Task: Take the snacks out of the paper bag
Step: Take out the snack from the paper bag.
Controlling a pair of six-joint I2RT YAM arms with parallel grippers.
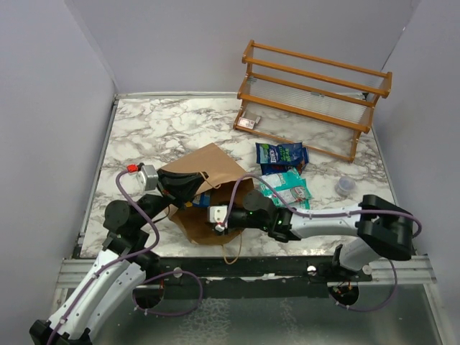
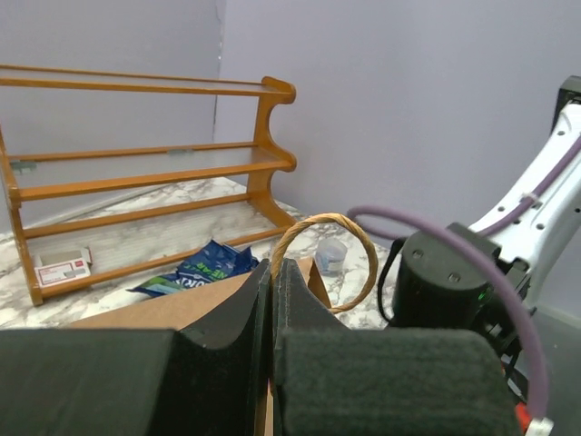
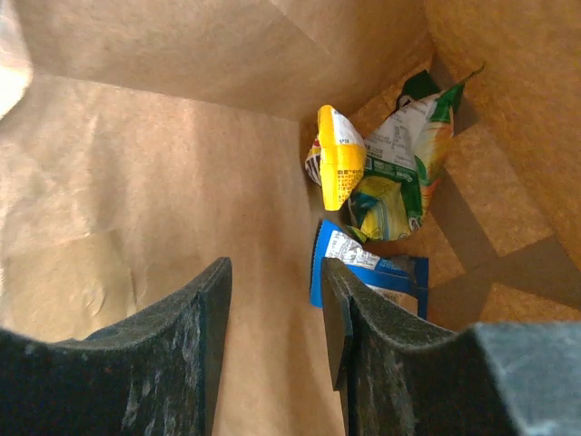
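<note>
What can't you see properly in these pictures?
- Top view: fingers of the right tool, hidden inside the paper bag.
- Right wrist view: lower part of the blue packet, behind a tool finger.
- Left wrist view: the print on the small box, too small to read.

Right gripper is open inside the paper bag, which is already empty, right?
Not empty. The right wrist view shows a yellow packet, a green packet and a blue packet in the paper bag; the right gripper is open inside it.

Six snacks [image 1: 282, 154] visible; one paper bag [image 1: 210, 162]; one rack [image 1: 316, 93]; one cup [image 1: 345, 185].
</note>
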